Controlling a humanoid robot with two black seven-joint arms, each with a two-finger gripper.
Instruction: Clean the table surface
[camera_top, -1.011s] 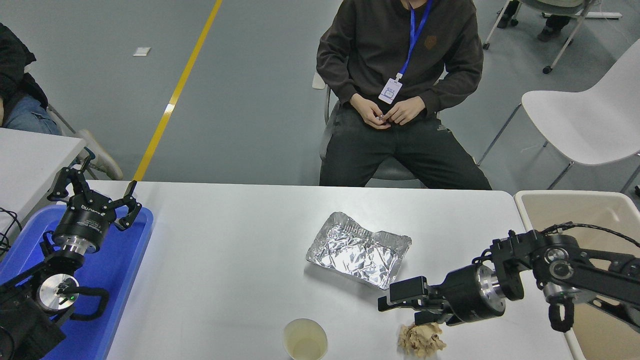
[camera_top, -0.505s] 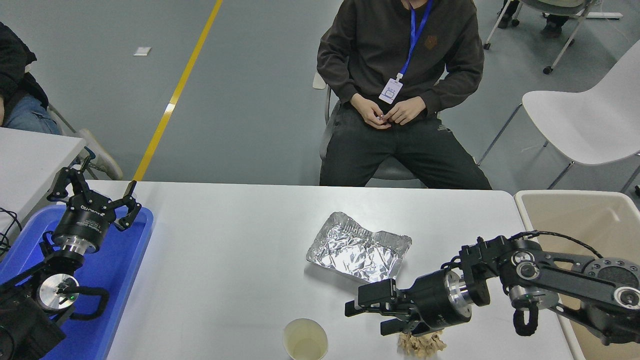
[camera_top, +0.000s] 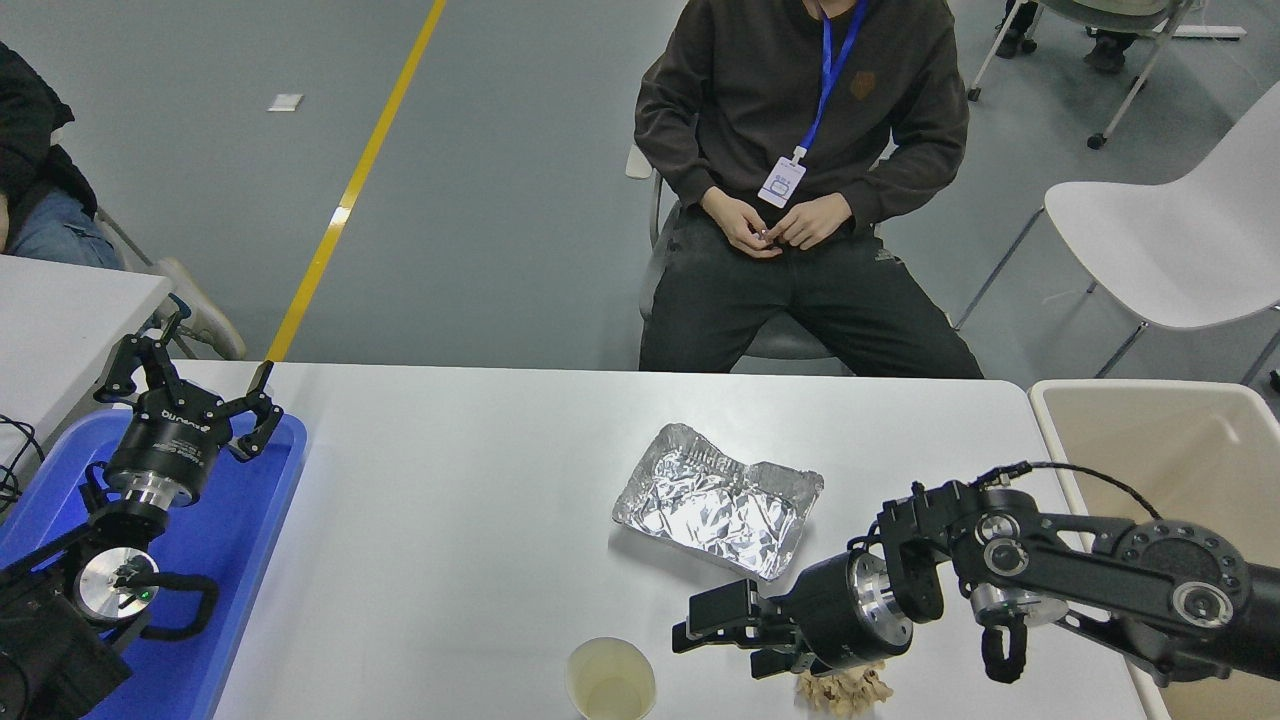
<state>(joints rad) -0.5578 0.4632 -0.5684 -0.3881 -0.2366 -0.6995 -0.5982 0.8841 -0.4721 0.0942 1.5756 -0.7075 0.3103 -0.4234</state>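
The white table surface (camera_top: 450, 520) spans the lower half of the head view. On it lie a crumpled silver foil tray (camera_top: 715, 498), a pale paper cup (camera_top: 611, 680) at the front edge, and a tan crumpled paper wad (camera_top: 843, 689) mostly under my right wrist. My right gripper (camera_top: 718, 640) is open, low over the table just right of the cup, with nothing between its fingers. My left gripper (camera_top: 190, 390) is parked open above the blue tray at the lower left.
A blue plastic tray (camera_top: 250, 520) sits on the table's left end. A beige bin (camera_top: 1180, 440) stands off the right edge. A person sits at the far side with hands (camera_top: 775, 225) in lap. A white chair (camera_top: 1180, 250) stands at the upper right.
My right arm has swung left and toward the front edge, passing over the paper wad. Its open gripper now sits close to the cup. The left arm has not moved.
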